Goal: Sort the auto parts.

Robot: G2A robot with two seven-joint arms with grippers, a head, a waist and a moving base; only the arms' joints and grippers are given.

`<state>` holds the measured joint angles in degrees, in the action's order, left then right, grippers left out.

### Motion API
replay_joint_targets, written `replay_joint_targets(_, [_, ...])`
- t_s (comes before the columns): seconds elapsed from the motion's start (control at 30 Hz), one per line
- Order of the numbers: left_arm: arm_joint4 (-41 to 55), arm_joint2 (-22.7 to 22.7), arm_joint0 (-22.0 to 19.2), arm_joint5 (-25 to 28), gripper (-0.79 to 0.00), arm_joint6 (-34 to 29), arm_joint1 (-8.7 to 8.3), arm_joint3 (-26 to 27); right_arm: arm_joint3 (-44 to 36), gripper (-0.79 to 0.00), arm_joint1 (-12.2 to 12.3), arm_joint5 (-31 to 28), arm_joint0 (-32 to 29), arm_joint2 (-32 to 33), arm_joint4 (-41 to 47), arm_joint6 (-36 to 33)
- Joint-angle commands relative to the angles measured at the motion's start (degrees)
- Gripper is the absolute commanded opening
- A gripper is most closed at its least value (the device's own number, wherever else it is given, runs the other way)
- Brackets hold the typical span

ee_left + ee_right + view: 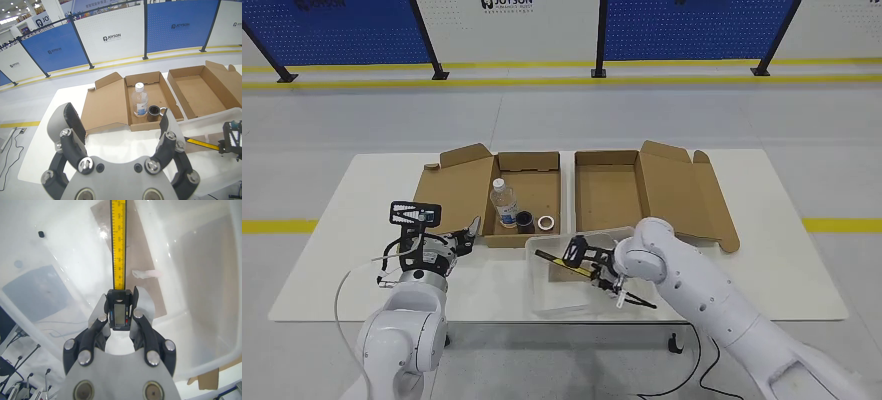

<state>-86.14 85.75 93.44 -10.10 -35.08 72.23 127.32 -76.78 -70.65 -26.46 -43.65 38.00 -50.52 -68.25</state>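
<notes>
Right gripper [119,298]: one, pinching the black display head of the digital caliper [118,256] between its two fingers.
Caliper position: one digital caliper, hanging over the clear plastic bin [208,285], its yellow scale pointing away from the fingers.
Left gripper [119,115]: one, fingers spreading wide and holding nothing, hovering above the white table [342,250] near the left cardboard box [532,175].
Boxes: two, lying open side by side; the right cardboard box [607,195] is sitting just behind the bin.
Left box contents: one water bottle [504,203], one black cylinder [525,220], one metallic ring [546,221].
</notes>
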Motion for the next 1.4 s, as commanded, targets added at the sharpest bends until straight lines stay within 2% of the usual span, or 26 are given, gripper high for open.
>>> replay_joint_targets(0.0, [0.0,0.0,0.0,0.0,0.0,0.0,0.0,0.0,-3.1,-0.785,1.0,0.7,-1.7,2.4,-0.4,0.3])
replay_joint_targets(0.23, [0.0,0.0,0.0,0.0,0.0,0.0,0.0,0.0,-13.8,-0.785,4.3,2.3,-9.4,12.8,1.5,5.6])
replay_joint_targets(0.37, [0.0,0.0,0.0,0.0,0.0,0.0,0.0,0.0,-17.7,-0.785,5.5,3.1,-13.8,18.2,5.5,9.2])
replay_joint_targets(0.57, [0.0,0.0,0.0,0.0,0.0,0.0,0.0,0.0,-16.9,-0.785,6.3,1.9,-19.3,24.0,16.9,17.4])
replay_joint_targets(0.77, [0.0,0.0,0.0,0.0,0.0,0.0,0.0,0.0,-14.3,-0.785,6.3,-0.1,-21.9,25.1,25.3,22.9])
replay_joint_targets(1.07, [0.0,0.0,0.0,0.0,0.0,0.0,0.0,0.0,-15.2,-0.785,6.5,3.0,-21.5,25.9,20.9,25.4])
replay_joint_targets(1.37, [0.0,0.0,0.0,0.0,0.0,0.0,0.0,0.0,-19.3,-0.785,6.9,15.7,-21.8,29.6,9.9,31.8])
